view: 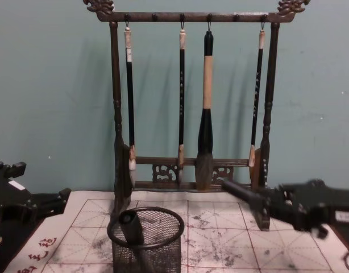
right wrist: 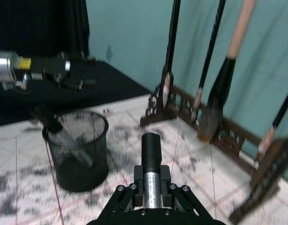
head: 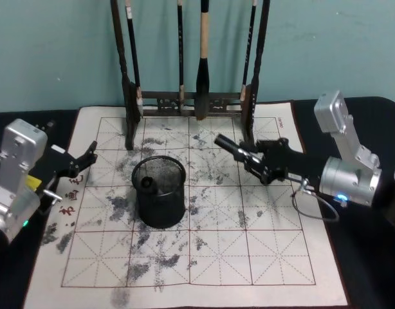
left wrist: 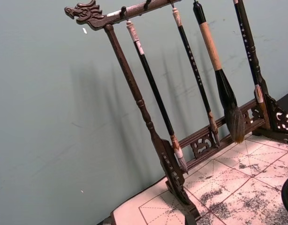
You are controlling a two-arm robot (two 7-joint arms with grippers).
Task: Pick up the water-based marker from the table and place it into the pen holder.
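Note:
My right gripper [head: 255, 164] is shut on the water-based marker [head: 229, 147]. It holds the marker above the table's white felt mat [head: 249, 257], black cap pointing left toward the pen holder [head: 160, 209]. The right wrist view shows the silver-grey barrel [right wrist: 151, 187] clamped between the fingers, with the mesh pen holder [right wrist: 80, 159] ahead and to one side. From the chest, the marker [view: 242, 199] hangs to the right of the pen holder [view: 163, 256], slightly above its rim. Another dark marker [head: 147, 183] leans inside the cup. My left gripper [head: 87, 161] rests open at the mat's left edge.
A tall dark wooden brush rack [head: 191, 100] with several hanging calligraphy brushes stands at the back of the mat, close behind the marker's tip. Its right post [head: 249, 116] is just beyond my right gripper. A cable [head: 313, 206] loops under the right wrist.

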